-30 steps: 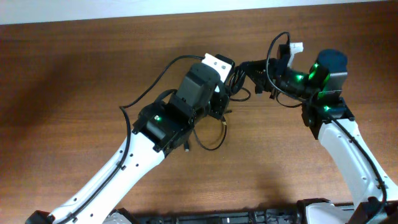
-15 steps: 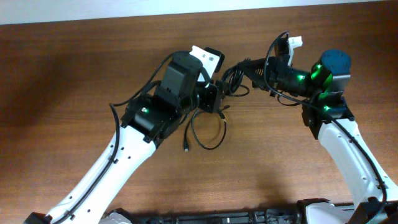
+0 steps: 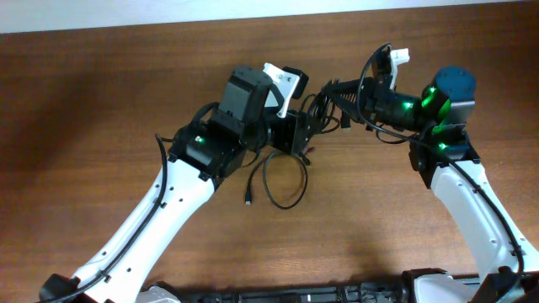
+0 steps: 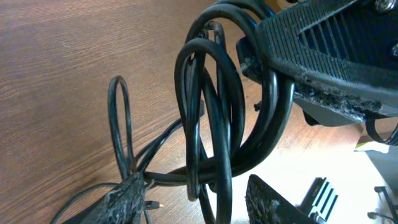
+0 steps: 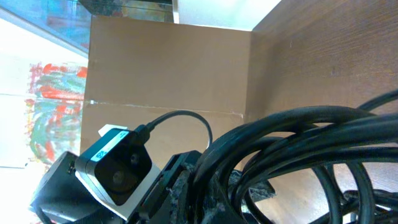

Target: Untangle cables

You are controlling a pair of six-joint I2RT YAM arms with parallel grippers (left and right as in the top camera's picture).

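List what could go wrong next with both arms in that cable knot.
1. The cables are coiled at the right gripper; pulling apart may cinch the knot instead of loosening it.
2. The left gripper sits close against the right one, so the fingers could collide.
3. The loose plug hanging in the air may drag and snag.

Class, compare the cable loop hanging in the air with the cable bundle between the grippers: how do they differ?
The loop hangs in the air below the grippers; the bundle is clamped by the right gripper. The loop is one open strand; the bundle is several overlapping coils. Both are thin black cable.
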